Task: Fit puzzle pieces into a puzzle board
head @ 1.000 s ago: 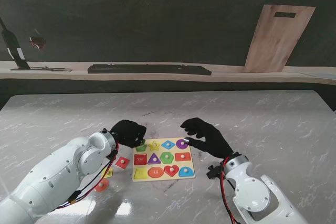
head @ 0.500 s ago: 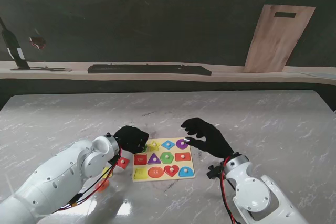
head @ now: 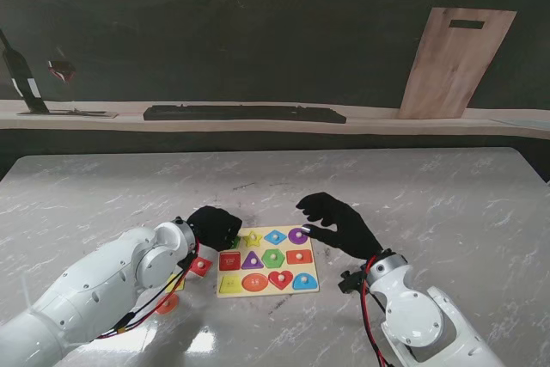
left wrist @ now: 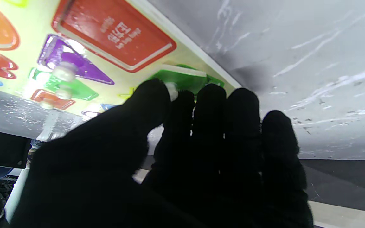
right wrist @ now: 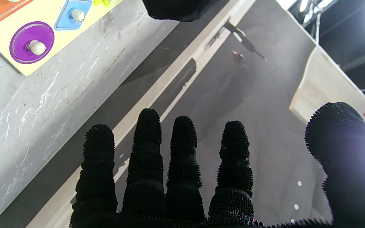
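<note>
1. Stand view: the puzzle board (head: 267, 291), pale yellow, lies flat on the marble table (head: 430, 195) between the two arms. Its pieces include a yellow star (head: 253, 237), blue diamond (head: 275, 236), purple circle (head: 297, 235), purple triangle (head: 252, 259), green hexagon (head: 273, 257), orange oval (head: 254, 282), red heart (head: 280, 279) and a red square (head: 229, 261). The left hand (head: 213, 225), in a black glove, is curled over the board's far left corner. The right hand (head: 337, 223) hovers by the board's far right corner, fingers spread, gripping nothing. Loose red pieces (head: 200, 266) lie on the table left of the board. A wooden cutting board (head: 451, 62) leans against the dark back wall.

2. Left wrist view: thumb and fingertips (left wrist: 152, 95) pinch the white knob of a green piece (left wrist: 182, 79), which sits tilted at the board's corner, one edge raised. The red square beside it bears small white writing, too blurred to read.

3. Right wrist view: the fingers (right wrist: 149, 142) are splayed, thumb apart, holding nothing. The purple circle and blue diamond sit flush in their recesses, each with a white knob.
</note>
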Robot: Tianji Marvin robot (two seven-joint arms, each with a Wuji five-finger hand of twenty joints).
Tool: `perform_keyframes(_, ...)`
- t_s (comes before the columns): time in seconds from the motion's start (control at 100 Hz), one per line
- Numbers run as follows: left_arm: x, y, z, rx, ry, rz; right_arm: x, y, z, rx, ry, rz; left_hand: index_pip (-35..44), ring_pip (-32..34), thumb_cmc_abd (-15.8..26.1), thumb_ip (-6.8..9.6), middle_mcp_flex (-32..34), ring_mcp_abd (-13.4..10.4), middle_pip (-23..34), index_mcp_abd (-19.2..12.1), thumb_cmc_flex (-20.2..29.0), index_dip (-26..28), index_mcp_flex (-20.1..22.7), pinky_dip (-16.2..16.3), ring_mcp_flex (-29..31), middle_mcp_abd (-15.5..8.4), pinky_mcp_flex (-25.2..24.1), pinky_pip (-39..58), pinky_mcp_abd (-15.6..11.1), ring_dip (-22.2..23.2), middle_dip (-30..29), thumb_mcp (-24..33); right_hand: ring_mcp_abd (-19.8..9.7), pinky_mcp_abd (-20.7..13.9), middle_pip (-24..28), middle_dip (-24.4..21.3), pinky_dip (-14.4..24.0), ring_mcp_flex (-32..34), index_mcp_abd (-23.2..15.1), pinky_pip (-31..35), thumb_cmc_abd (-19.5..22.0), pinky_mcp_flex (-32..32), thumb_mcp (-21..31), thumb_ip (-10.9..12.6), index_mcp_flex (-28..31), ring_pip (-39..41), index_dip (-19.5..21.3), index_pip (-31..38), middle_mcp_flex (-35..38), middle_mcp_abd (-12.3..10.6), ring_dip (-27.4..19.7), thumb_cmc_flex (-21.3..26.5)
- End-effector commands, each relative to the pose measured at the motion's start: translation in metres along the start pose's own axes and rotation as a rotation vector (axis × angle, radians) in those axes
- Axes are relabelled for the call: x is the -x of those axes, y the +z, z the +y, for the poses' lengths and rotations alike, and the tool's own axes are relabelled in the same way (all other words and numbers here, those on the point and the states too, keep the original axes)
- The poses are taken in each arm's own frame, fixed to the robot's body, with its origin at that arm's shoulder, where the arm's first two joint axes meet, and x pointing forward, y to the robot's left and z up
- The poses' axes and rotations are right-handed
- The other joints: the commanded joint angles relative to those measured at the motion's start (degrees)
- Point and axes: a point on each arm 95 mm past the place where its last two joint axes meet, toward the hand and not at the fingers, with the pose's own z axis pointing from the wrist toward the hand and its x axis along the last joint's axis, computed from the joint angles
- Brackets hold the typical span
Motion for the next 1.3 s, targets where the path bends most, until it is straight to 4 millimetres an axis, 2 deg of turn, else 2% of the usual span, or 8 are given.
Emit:
perform_keyframes(0.0,0.0011,0.0022,-0.0016,-0.001,-0.008,-0.008,-0.0011,-0.0009,-0.0034,-0.003,0.006,0.000,2.2,2.0,1.0,1.01,-1.1,-2.2,1.3,-2.7,1.3,1.6,-1.0,1.5,-0.5,2.1,-0.9,2.2,7.2,0.8,1.1,0.6,-0.1,0.5,-0.7,0.1,1.0,-0.3,-2.4,0.1,1.0,-0.8,-1.1,2.0,1.1,0.5,0.7,-0.7,1.3,-1.1,0.4,-0.6)
perform_keyframes(0.76,0.0029,0.0104,0.0011,-0.006,-0.035,-0.036,-0.0008,-0.0008,-0.0037,-0.005,0.006,0.001,1.9,1.3,2.4,0.35,-2.3,-2.1,0.7,-3.0,2.4,1.6,-2.0,1.5,-1.5,1.9,-1.8,1.8,7.2,0.6,1.1,-1.5,-0.2,0.5,-0.7,0.1,1.1,-0.3,-2.4,0.1,1.1,-0.8,-1.2,2.0,1.1,0.5,0.7,-0.7,1.4,-1.2,0.4,-0.7)
perform_keyframes(1.0,0.0031,0.0095,0.0026,0.013,-0.033,-0.042,-0.0008,-0.0006,-0.0037,-0.003,0.005,0.001,1.5,1.0,2.7,-0.38,-2.6,-1.8,0.1,-3.3,3.3,1.4,-2.2,1.6,-1.9,1.8,-2.2,1.7,7.2,0.6,0.9,-3.2,-0.1,0.5,-0.7,0.1,1.1,-0.2,-2.4,0.1,1.1,-0.8,-1.2,2.0,1.0,0.5,0.7,-0.7,1.3,-1.1,0.4,-0.6)
perform_keyframes(1.14,0.0032,0.0079,0.0028,0.030,-0.027,-0.047,-0.0010,-0.0014,-0.0026,0.002,0.003,0.002,0.8,0.8,1.7,-1.46,-2.6,-1.4,-0.1,-3.9,4.5,0.7,-2.1,1.7,-2.2,1.5,-2.8,1.5,7.4,0.7,1.1,-5.3,-0.1,0.5,-0.7,0.1,1.1,-0.3,-2.5,0.1,1.1,-0.8,-1.2,2.0,1.1,0.5,0.7,-0.7,1.4,-1.2,0.4,-0.7)
perform_keyframes(1.29,0.0033,0.0048,0.0034,0.050,-0.012,-0.049,-0.0011,-0.0018,-0.0023,0.003,0.003,0.003,-2.7,0.4,0.0,-2.51,-4.1,-1.4,0.3,-4.2,3.8,-0.9,-4.7,1.7,-3.0,0.5,-3.4,1.1,7.2,0.8,2.5,-7.9,-0.1,0.5,-0.7,0.1,1.1,-0.2,-2.5,0.1,1.1,-0.8,-1.2,2.0,1.0,0.5,0.7,-0.7,1.4,-1.2,0.4,-0.6)
